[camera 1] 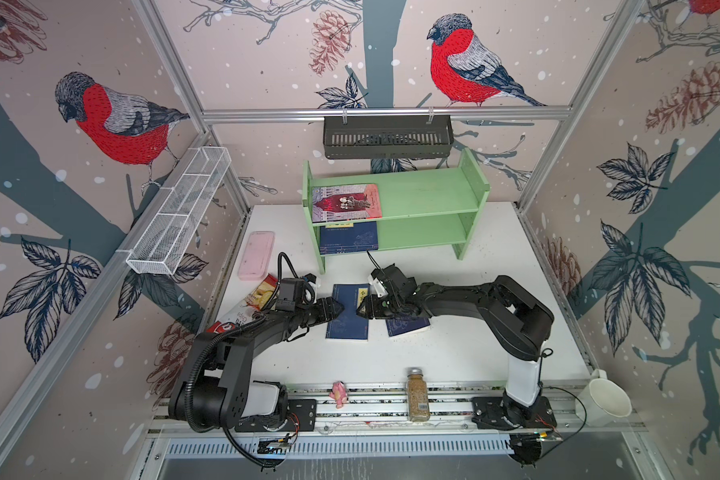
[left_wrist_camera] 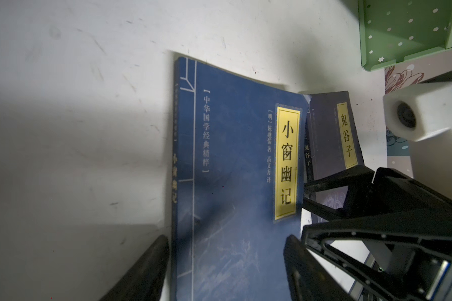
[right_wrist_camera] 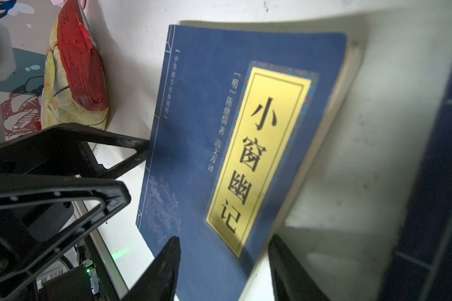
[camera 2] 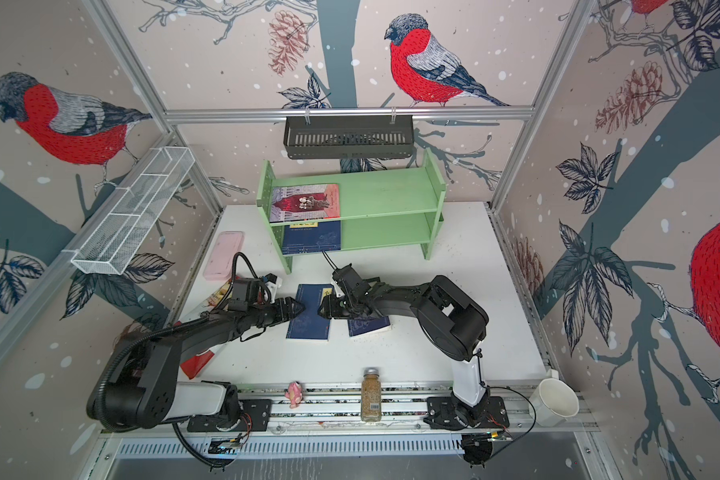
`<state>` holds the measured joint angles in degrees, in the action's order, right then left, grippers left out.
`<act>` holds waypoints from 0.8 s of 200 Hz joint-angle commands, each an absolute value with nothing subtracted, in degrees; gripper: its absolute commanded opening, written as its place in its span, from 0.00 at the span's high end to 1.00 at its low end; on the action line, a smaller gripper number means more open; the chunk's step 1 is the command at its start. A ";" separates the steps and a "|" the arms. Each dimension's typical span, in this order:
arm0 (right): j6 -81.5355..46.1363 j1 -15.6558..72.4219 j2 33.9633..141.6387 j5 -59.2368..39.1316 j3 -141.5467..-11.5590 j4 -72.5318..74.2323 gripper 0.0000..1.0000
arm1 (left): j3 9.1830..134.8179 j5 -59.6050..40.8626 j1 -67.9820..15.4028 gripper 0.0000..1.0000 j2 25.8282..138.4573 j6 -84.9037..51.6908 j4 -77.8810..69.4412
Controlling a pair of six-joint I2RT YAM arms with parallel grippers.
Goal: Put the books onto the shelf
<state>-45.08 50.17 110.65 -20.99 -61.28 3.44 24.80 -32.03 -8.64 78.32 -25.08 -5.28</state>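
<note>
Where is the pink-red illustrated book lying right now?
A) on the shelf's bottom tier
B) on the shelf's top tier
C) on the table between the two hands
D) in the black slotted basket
B: in both top views the pink-red book lies flat on the top tier of the green shelf, against its left side panel, with a navy book on the tier below.

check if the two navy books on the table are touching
Apart. In a top view a strip of white table shows between the uncovered navy book and the navy book under the right arm.
</note>
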 commanded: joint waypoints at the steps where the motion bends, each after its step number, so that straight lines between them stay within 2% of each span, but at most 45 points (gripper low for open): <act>1: -45.57 50.52 111.70 -19.52 -60.83 -3.46 0.43 | 23.66 -26.18 -8.61 0.27 79.00 -24.98 3.61; 72: -46.86 50.32 112.62 -19.82 -59.97 -1.60 0.43 | 21.62 -38.87 -8.61 0.23 78.37 -28.64 -4.35; 105: -46.97 49.97 112.33 -19.78 -59.33 -1.41 0.43 | 22.06 -41.76 -8.61 0.28 76.15 -31.39 -5.99; 160: -46.67 49.61 112.20 -19.35 -59.00 -1.56 0.43 | 20.53 -47.56 -7.85 0.28 74.99 -36.10 -10.85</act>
<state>-46.54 49.65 111.09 -22.11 -59.88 7.14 20.84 -40.91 -8.40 75.64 -33.47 -8.45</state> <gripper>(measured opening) 0.569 0.708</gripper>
